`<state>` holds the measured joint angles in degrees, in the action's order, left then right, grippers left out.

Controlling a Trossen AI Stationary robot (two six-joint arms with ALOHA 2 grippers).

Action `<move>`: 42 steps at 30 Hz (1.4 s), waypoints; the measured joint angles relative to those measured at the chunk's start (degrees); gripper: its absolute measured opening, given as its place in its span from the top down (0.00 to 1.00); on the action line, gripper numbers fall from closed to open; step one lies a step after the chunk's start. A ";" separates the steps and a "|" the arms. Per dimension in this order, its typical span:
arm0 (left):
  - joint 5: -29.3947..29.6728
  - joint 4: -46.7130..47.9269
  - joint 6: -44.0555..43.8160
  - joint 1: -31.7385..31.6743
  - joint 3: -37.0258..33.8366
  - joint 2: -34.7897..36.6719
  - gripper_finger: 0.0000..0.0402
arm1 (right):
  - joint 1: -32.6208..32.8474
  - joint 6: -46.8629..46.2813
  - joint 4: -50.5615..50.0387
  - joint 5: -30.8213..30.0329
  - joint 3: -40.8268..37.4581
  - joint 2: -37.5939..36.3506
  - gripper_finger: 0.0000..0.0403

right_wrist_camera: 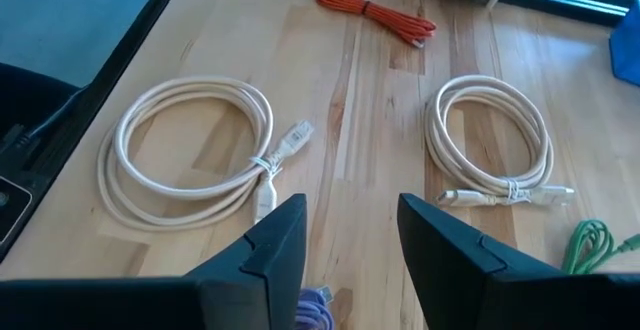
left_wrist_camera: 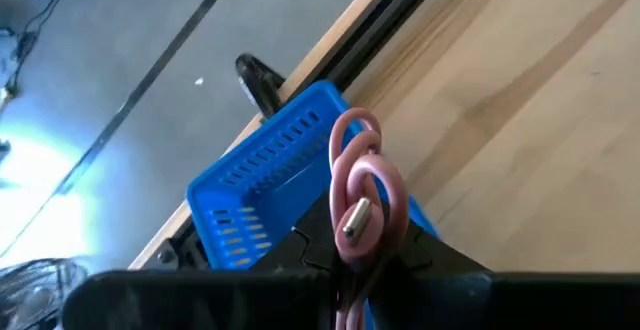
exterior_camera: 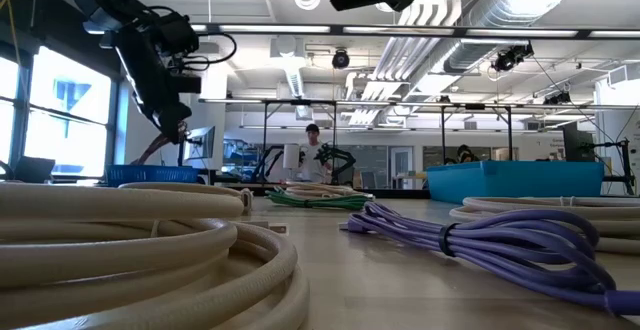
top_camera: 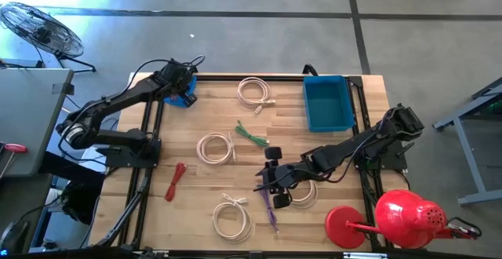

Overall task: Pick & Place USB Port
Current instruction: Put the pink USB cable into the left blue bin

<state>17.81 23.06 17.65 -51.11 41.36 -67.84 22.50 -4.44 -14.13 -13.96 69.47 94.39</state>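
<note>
My left gripper (top_camera: pixel 179 86) is at the table's far left corner, shut on a coiled pink USB cable (left_wrist_camera: pixel 365 185) with a metal plug (left_wrist_camera: pixel 355 218). It hangs over a small blue basket (left_wrist_camera: pixel 265 170), which also shows in the high view (top_camera: pixel 187 99). My right gripper (right_wrist_camera: pixel 350 240) is open and empty. It hovers near the table's middle, well above a purple cable bundle (top_camera: pixel 271 208) that lies on the wood. My left gripper pinches the pink cable's coiled loops (left_wrist_camera: pixel 368 238) between its two fingers. The loops and the metal plug stick out past the fingertips. The cable is lifted clear, over the blue basket's near side. The fingers hide the rest of the cable.
White cable coils (top_camera: pixel 307 193) lie at the far middle (top_camera: pixel 255 90), centre (top_camera: pixel 216 147), near edge (top_camera: pixel 233 218) and under the right arm. There is also a green cable (top_camera: pixel 252 133), a red cable (top_camera: pixel 174 182), a blue bin (top_camera: pixel 328 102) at far right and a red object (top_camera: pixel 392 216) at the near right corner.
</note>
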 joint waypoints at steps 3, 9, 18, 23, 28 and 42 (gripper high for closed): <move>2.49 0.61 0.26 0.00 0.00 -0.57 0.95 | 0.00 -0.25 -0.41 -0.02 0.00 0.00 0.63; 6.61 3.33 1.38 -0.06 0.00 -0.65 0.95 | 0.00 -0.21 -0.33 -0.02 0.00 0.00 0.63; 5.73 4.63 1.53 0.00 0.00 -0.70 0.95 | 0.00 -0.25 -0.22 -0.02 0.00 0.00 0.63; 5.70 5.61 1.51 0.00 0.00 -0.70 0.92 | 0.00 -0.24 -0.24 -0.02 0.00 0.00 0.63; 5.70 5.61 1.51 0.00 0.00 -0.70 0.88 | 0.00 -0.25 -0.24 0.03 0.00 0.00 0.63; 5.54 5.76 4.06 0.11 -0.95 -0.70 0.87 | 0.04 -0.10 -0.27 0.67 0.00 0.00 0.63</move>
<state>23.35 28.82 21.71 -51.00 40.42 -68.53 22.55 -4.54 -14.39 -13.29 69.47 94.39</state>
